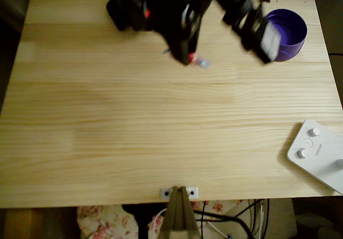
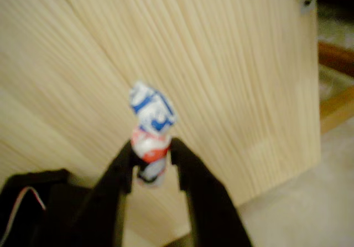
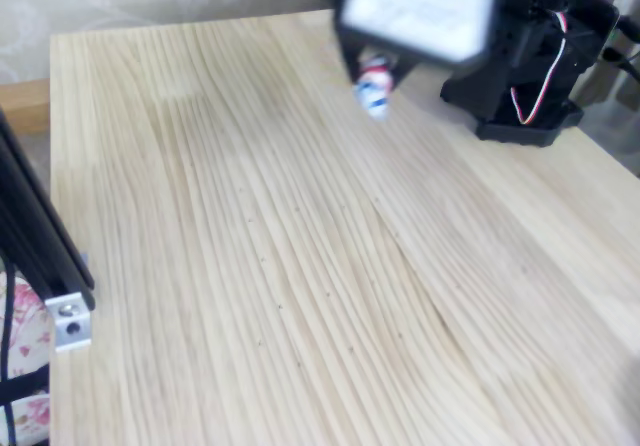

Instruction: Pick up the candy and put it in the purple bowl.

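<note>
Two black fingers of the pincer [image 2: 152, 161] pinch the candy [image 2: 150, 129] by its lower end, up off the desk [image 1: 161, 132]. Thin grip — a quick swing toward the purple bowl [image 1: 288, 32] could shake it loose.

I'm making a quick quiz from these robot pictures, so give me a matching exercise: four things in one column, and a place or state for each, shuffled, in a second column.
Things:
1. small wrapped candy with red and blue specks
2. round deep-purple plastic bowl
3. white button device
4. black two-finger gripper

Places or states:
A. overhead view's lower right table edge
B. shut on something
C. overhead view's top right table corner
D. pinched between black fingers

Pairs: 1-D, 2-C, 3-A, 4-B
</note>
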Tool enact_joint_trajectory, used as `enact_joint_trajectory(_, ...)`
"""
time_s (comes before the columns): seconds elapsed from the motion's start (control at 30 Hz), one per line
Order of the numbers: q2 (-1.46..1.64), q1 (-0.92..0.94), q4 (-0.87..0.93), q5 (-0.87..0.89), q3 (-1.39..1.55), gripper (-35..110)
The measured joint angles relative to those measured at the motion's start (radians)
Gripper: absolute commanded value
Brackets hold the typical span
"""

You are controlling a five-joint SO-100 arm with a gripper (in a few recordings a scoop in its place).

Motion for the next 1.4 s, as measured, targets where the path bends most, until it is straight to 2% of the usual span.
enact_joint_trajectory(0.53,0.015,-0.545,-0.064,0.213,0.0,5)
enact_joint_trajectory(0.93,-0.215,-0.715,-0.183,0.273,-0.141,5)
enact_joint_trajectory(1.4,-0.495,-0.795,-0.287,0.298,-0.367,5)
